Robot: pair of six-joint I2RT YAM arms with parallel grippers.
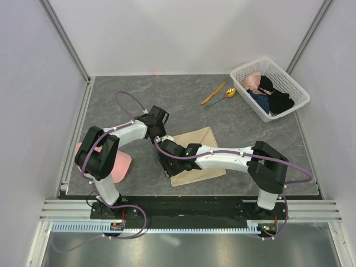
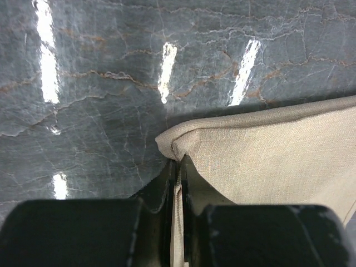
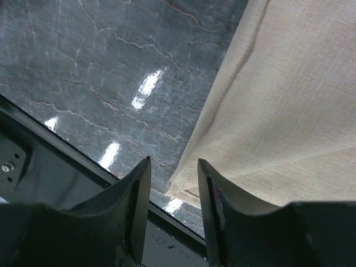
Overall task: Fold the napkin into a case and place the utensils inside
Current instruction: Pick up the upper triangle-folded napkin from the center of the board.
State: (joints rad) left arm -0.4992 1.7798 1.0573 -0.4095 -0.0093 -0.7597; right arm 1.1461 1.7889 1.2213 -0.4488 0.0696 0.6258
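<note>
Near table [image 1: 111, 105] centre, toward front edge: napkin [image 1: 203, 139], beige, spread on grey stone top, middle hidden in top view by R arm laid across it. At far-L corner: L gripper [image 2: 178, 167], clenched on napkin, cloth pinched in thin slit betw. fingers [image 2: 194, 186], corner puckered into small rounded fold just past tips, rest of cloth off to one side, low on table. At near-L corner: R gripper [image 3: 173, 167], released, jaws apart w/ nothing betw. them, hanging over napkin's edge; one tip above cloth, other above bare stone, black front rail [image 3: 33, 161] just beside. Contact w/ cloth: can't tell. Both grippers close together on napkin's L side, arms reaching in from either base. Well apart from napkin, far-R on table: knife [image 1: 213, 93], orange, lying aslant, and spoon [image 1: 222, 98] just beside it, yellow-orange bowl toward basket [image 1: 245, 71], thin green handle aimed back toward L-front. Basket white, at far-R corner, w/ pink and dark clothes [image 1: 272, 99] inside. Under L arm, near L edge: pink item [image 1: 123, 162], flat on table, kind unclear.
</note>
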